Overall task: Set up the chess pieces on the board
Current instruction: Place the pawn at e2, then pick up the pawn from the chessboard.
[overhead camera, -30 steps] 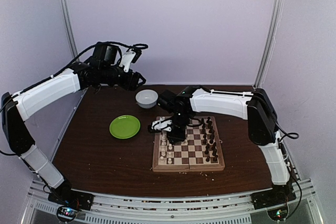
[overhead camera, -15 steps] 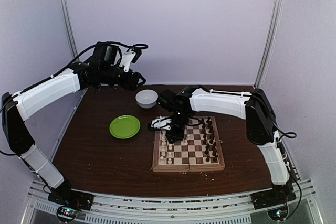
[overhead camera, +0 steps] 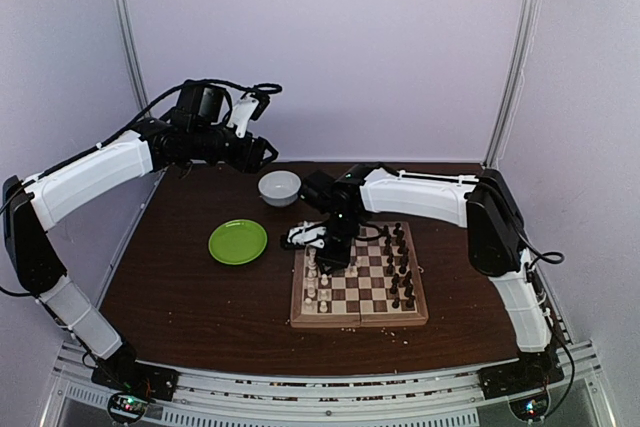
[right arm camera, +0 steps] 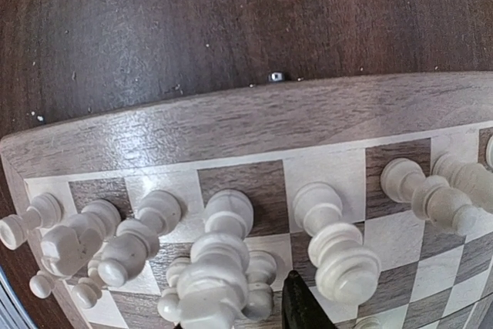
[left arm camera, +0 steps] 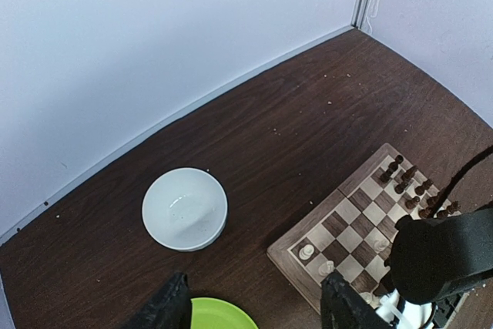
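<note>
Wooden chessboard (overhead camera: 360, 282) lies at 3 o'clock from the green plate (overhead camera: 238, 242), with cream pieces (right arm camera: 219, 267) along its 9 o'clock edge and dark pieces (overhead camera: 400, 257) at 3 o'clock. Over the cream rows hangs the right gripper (overhead camera: 332, 255), hiding several. Only one black fingertip (right arm camera: 296, 306) shows, so its jaw state is unclear. At 11 o'clock from the white bowl (left arm camera: 185, 208), the left gripper (left arm camera: 256, 307) is spread and empty.

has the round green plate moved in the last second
No: the round green plate keeps its spot left of the chequered wooden board, below the white bowl.

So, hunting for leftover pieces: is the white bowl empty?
Empty: the left wrist view looks into the white bowl and shows only its bare inside.
</note>
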`<act>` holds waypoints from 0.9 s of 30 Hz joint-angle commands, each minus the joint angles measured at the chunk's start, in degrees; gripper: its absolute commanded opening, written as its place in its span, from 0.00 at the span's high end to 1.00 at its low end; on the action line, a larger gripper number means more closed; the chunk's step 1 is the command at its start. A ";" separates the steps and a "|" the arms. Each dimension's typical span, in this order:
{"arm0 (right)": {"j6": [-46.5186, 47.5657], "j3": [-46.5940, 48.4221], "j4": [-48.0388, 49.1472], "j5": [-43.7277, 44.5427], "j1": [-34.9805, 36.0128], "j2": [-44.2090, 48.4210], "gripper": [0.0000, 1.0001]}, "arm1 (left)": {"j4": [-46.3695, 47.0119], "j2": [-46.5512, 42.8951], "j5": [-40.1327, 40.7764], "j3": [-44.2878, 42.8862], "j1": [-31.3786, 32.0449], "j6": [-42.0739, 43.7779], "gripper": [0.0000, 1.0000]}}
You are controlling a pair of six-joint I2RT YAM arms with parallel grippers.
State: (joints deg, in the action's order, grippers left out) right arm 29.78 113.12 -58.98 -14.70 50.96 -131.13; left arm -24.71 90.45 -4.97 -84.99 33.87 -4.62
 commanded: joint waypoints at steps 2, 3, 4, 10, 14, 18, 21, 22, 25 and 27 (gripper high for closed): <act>-0.74 -0.87 -1.71 1.18 -0.92 5.05 0.73 | 0.89 -0.37 -0.45 -1.49 0.25 0.32 0.41; -0.89 -1.62 -1.90 0.94 -1.02 6.57 0.72 | 0.89 -0.29 -0.42 -1.49 0.30 0.32 0.41; -1.02 -2.31 -2.15 0.50 -1.30 7.46 0.72 | 0.89 -0.28 -0.47 -1.49 0.29 0.32 0.41; -1.97 -6.92 -0.84 -0.14 -4.41 14.19 0.68 | 0.98 0.12 -0.96 -1.54 0.29 0.06 0.41; -3.39 -5.27 -0.50 2.37 -7.38 12.49 0.64 | 1.01 0.33 -1.26 -1.57 0.24 -0.07 0.41; -4.06 -1.90 -2.20 3.79 -8.54 8.57 0.58 | 0.98 0.51 -1.31 -1.49 0.29 -0.08 0.41; -4.09 -0.40 -3.07 3.69 -8.60 6.19 0.57 | 1.00 0.57 -1.38 -1.50 0.26 -0.05 0.41; -4.16 -0.03 -3.26 3.57 -8.59 5.24 0.57 | 0.98 0.53 -1.36 -1.49 0.30 -0.11 0.41; -4.45 0.88 -3.55 2.79 -8.60 3.62 0.56 | 0.98 0.46 -1.31 -1.49 0.31 -0.08 0.41; -4.70 1.35 -3.55 2.43 -8.57 2.59 0.56 | 0.98 0.52 -1.30 -1.49 0.28 -0.12 0.41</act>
State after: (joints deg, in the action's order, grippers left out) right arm 26.28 112.07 -61.06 -12.01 42.04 -126.93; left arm -24.69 90.48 -5.43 -84.99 33.87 -4.64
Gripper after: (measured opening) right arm 0.436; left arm 0.590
